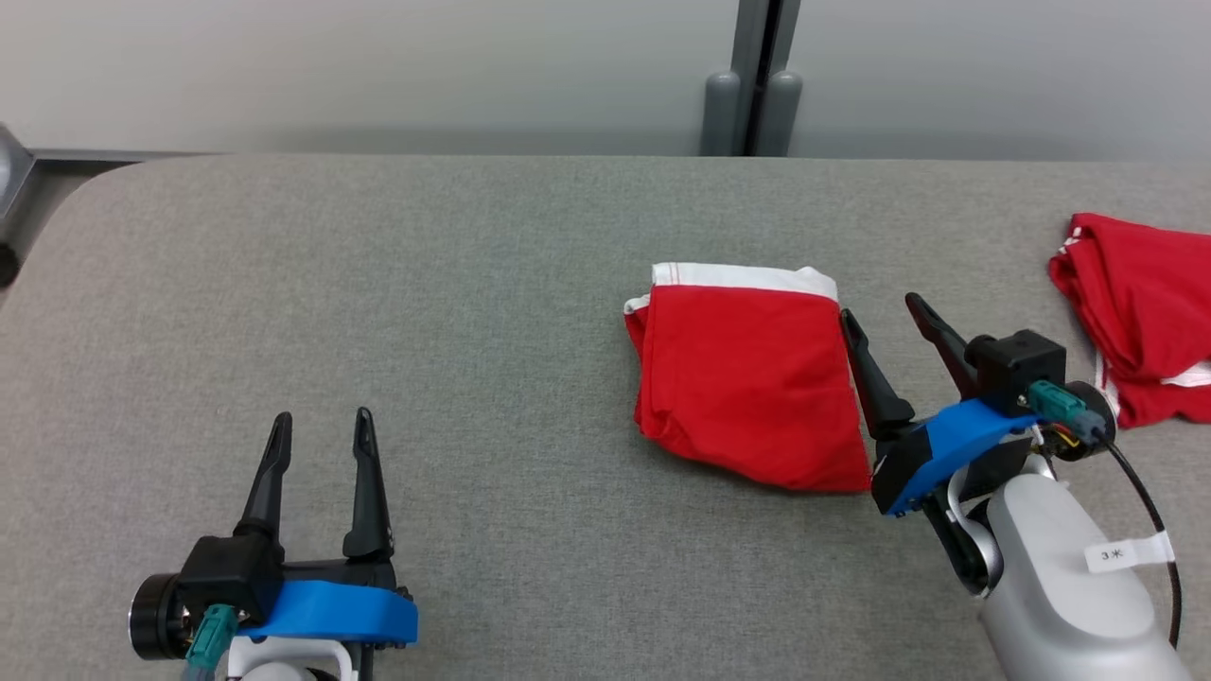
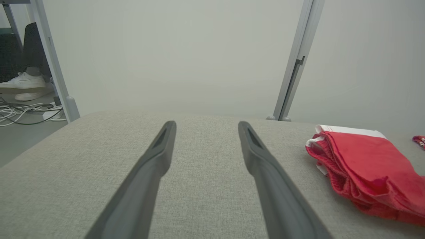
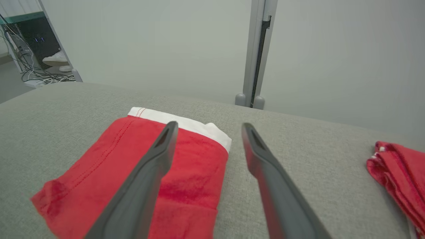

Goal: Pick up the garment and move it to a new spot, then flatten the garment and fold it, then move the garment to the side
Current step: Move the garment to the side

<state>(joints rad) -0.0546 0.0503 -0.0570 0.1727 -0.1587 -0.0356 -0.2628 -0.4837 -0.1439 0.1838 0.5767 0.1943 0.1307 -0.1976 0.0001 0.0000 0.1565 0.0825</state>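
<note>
The garment [image 1: 747, 374] is red with a white waistband and lies folded into a rectangle right of the table's middle; it also appears in the left wrist view [image 2: 365, 166] and the right wrist view [image 3: 132, 176]. My right gripper [image 1: 880, 317] stands open at the garment's right edge, its left finger over the cloth edge in the right wrist view [image 3: 207, 127], nothing held. My left gripper [image 1: 322, 426] is open and empty near the front left, well apart from the garment [image 2: 206, 127].
A second red and white garment [image 1: 1140, 317] lies folded at the table's right edge [image 3: 398, 179]. The grey fabric table [image 1: 378, 312] has a rounded far-left corner. A grey post [image 1: 752, 85] and pale wall stand behind it.
</note>
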